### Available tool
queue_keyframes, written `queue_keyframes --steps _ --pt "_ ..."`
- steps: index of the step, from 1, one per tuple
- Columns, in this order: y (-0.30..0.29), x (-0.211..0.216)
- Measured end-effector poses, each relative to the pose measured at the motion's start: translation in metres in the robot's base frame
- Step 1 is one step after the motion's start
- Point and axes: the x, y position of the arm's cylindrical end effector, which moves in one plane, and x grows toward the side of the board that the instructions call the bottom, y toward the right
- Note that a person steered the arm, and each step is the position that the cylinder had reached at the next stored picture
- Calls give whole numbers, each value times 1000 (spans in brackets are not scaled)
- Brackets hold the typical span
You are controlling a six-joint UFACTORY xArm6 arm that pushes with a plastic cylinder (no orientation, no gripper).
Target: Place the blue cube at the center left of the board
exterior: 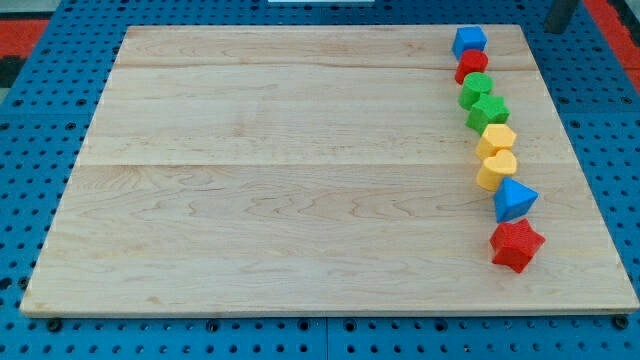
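Note:
The blue cube (468,41) sits at the top right of the wooden board (280,180), at the head of a column of blocks. Below it lie a red block (472,65), a green block (476,89), a green star-like block (489,112), a yellow hexagonal block (496,138), a yellow heart-like block (496,169), a blue triangular block (514,200) and a red star (516,245). A dark rod (561,14) shows at the view's top right, beyond the board's corner and to the right of the blue cube. Its lower end, my tip (557,29), is well apart from every block.
The board rests on a blue pegboard surface (40,120) that surrounds it on all sides. Red panels show at the view's top corners.

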Motion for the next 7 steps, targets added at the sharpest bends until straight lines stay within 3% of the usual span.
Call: queue_keyframes --steps 2,4,7 --pt "-6 20" --pt "-151 16" --pt "-178 45"
